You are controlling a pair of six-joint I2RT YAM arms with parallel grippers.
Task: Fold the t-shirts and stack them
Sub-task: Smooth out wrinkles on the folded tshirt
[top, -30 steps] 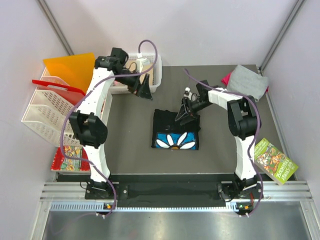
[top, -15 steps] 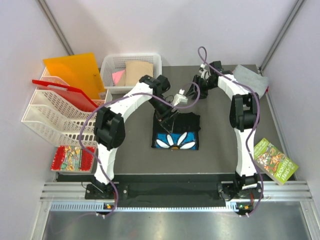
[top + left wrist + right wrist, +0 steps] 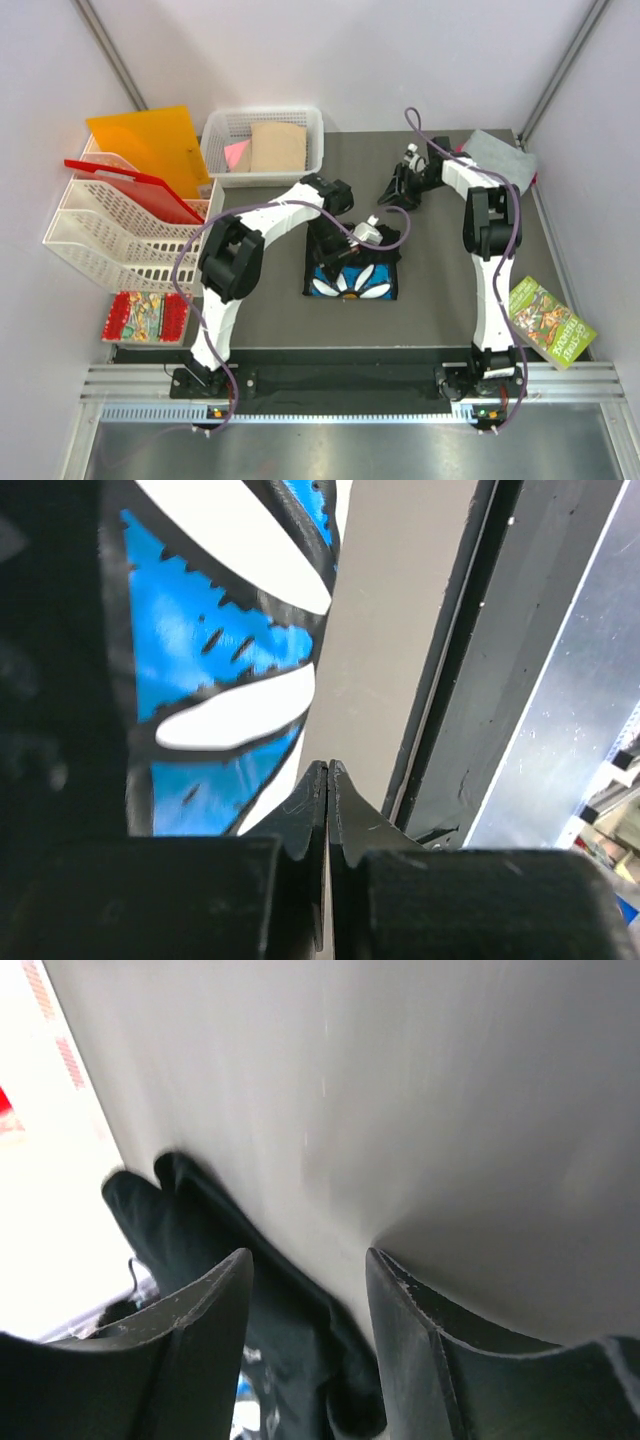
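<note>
Currently holding the left gripper [image 3: 343, 257] above the folded black t-shirt [image 3: 390, 256] at the centre of the overhead frame, jaws pressed fully together. Showing no cloth between the tips in the left wrist view, so moving above the shirt rather than pinching it. Lying flat on the counter [image 3: 260, 290] with the blue-and-white flower print [image 3: 350, 287] facing up toward the lower edge, likely serving as the base of the stack. Holding the right gripper [image 3: 395, 190] just up and to the right of that shirt, over bare counter, jaws partly apart and gripping nothing, seemingly keeping out of the other arm's way. Leaving the grey t-shirt [image 3: 497, 160] bunched in the upper right corner over a pink one [image 3: 455, 158], and a tan one [image 3: 277, 147] sitting in the white basket [image 3: 215, 135] at the upper middle, all apparently awaiting folding.
</note>
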